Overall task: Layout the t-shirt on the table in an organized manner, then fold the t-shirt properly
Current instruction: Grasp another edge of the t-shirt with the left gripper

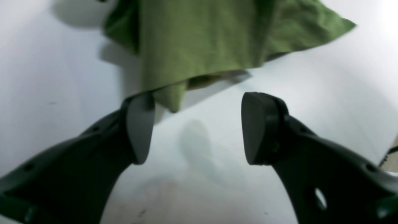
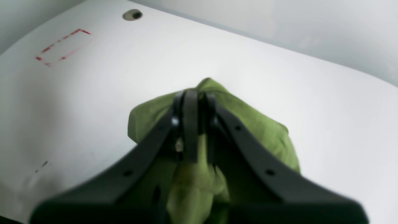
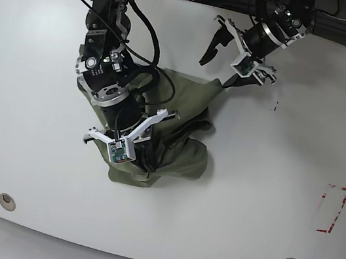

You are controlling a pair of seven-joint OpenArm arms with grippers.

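From my left wrist, my left tool (image 1: 196, 129) gapes empty just short of the t-shirt (image 1: 199, 40), whose limp corner touches one pad. From my right wrist, my right tool (image 2: 194, 102) is clenched on a soft bunch. From above, the shirt lies crumpled mid-desk (image 3: 266, 205); light and floppy, best taken by hem corners.
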